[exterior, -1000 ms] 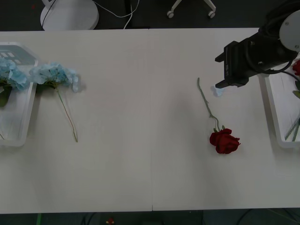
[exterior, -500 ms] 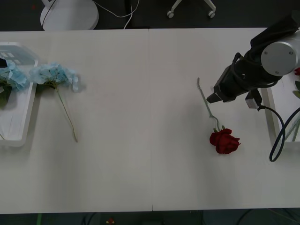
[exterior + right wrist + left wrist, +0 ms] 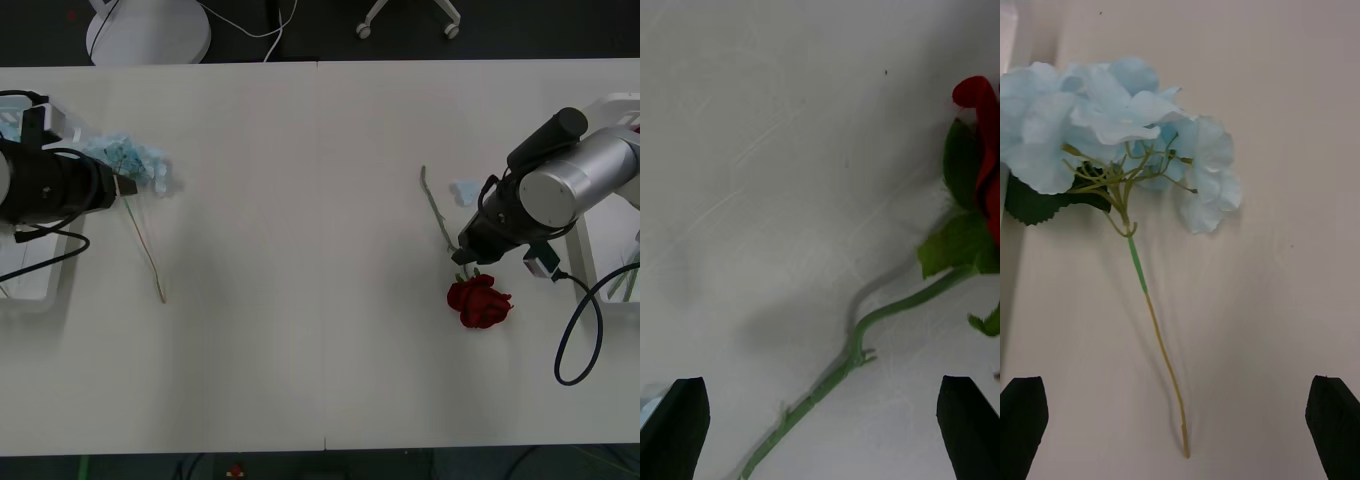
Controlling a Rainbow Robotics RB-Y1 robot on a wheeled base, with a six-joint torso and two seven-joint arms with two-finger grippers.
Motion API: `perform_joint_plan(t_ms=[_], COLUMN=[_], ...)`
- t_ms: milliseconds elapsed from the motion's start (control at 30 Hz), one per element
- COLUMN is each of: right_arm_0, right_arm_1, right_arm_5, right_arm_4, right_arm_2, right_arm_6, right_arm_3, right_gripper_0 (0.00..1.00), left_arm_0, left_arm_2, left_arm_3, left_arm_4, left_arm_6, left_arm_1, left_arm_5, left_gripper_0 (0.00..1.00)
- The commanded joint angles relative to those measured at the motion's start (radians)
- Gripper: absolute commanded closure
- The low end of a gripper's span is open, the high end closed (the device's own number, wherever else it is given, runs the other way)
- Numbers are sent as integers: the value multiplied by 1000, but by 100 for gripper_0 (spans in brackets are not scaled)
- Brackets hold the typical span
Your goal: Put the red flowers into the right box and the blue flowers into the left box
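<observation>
A red flower (image 3: 480,302) lies on the table, its stem (image 3: 436,215) running away from the bloom. My right gripper (image 3: 468,252) hovers open just over that stem near the bloom; in the right wrist view the stem (image 3: 865,337) crosses between the black fingers (image 3: 685,427). The right box (image 3: 585,240) sits at the right edge with green stems in it. A blue flower (image 3: 135,160) lies beside the left box (image 3: 35,290). My left gripper (image 3: 126,185) is open above the blue flower (image 3: 1112,120), its thin stem (image 3: 1161,352) between the fingers (image 3: 1334,427).
A tiny pale-blue scrap (image 3: 463,190) lies by the rose stem's far end. The wide white table (image 3: 300,250) between the two flowers is bare. A cable loops from my right arm (image 3: 575,340). Chair bases stand beyond the far edge.
My right gripper has swung down and toward the rose, now low over its stem. My left arm has come into view over the left box, reaching the blue flower.
</observation>
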Motion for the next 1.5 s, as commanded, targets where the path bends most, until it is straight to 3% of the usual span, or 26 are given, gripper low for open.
perform_joint_plan(t_ms=[33,267,567,633,700,800,967,1167,1367,1500], right_arm_0=[12,15,18,18,18,18,18,18,18,18], right_arm_1=[52,88,107,108,110,108,110,108,105,85], right_arm_5=[23,41,46,46,46,49,52,51,55,81], right_arm_4=[24,53,93,90,89,87,84,70,55,-20], right_arm_2=[0,0,0,0,0,0,0,0,0,-32], right_arm_6=[-5,-5,-5,-5,-5,-3,3,33,67,199], right_arm_3=[30,62,70,77,80,84,94,116,123,113], right_gripper_0=[12,12,12,22,49,72,95,100,100,100], left_arm_0=[6,-5,-13,-19,-28,-53,-96,-151,-189,-209], left_arm_2=[-97,-201,-191,-191,-191,-192,-194,-194,-197,-215], left_arm_3=[65,174,264,287,313,356,416,490,559,603], left_arm_4=[-97,-284,-365,-376,-399,-404,-410,-410,-410,-415], left_arm_6=[-78,-83,-60,-51,-11,4,18,35,41,46], left_arm_1=[-61,-90,-110,-110,-111,-110,-110,-113,-113,-113], left_arm_5=[-123,-241,-333,-356,-374,-387,-400,-405,-436,-463], left_gripper_0=[0,0,0,0,0,0,0,0,18,20])
